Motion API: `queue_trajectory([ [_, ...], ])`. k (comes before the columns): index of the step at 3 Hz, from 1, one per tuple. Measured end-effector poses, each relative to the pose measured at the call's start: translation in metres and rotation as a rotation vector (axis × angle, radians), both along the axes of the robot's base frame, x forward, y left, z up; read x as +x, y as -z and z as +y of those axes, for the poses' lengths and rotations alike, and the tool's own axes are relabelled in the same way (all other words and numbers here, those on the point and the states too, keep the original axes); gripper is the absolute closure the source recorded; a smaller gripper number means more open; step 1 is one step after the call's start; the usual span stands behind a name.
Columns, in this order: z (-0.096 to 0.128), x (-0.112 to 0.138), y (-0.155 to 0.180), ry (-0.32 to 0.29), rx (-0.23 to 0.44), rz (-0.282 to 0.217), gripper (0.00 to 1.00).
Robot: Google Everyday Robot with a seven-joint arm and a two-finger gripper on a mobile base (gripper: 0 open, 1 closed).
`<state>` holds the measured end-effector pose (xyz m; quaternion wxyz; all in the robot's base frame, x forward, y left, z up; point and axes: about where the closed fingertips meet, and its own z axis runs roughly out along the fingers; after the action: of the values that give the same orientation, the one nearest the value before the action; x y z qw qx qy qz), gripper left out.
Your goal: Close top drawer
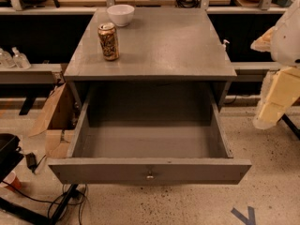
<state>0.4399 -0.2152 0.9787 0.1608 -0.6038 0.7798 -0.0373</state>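
Note:
The top drawer (150, 170) is a wide, deep grey wooden drawer pulled far out toward me. Its inside (150, 139) holds nothing I can see. Its flat front has one small metal knob (150, 175) at the centre. It hangs out from under the grey cabinet top (159, 46). My gripper (274, 102) is the cream-coloured part at the right edge, below the white arm (286, 36). It hangs to the right of the drawer's right side wall, apart from it, well above the drawer opening.
A gold drink can (108, 41) and a white bowl (120, 14) stand on the cabinet top. A cardboard box (56, 121) sits left of the cabinet. Cables (65, 203) and a black stand (7, 153) lie on the floor at lower left. Shelving runs behind.

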Motion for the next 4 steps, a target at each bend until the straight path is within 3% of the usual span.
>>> queue_trajectory([
  [1,0.004,0.004,-0.006,-0.003,-0.007,-0.016,0.00],
  [2,0.003,-0.012,0.006,0.025,0.020,-0.033,0.18],
  [4,-0.033,-0.064,0.106,0.179,0.058,-0.044,0.64],
])
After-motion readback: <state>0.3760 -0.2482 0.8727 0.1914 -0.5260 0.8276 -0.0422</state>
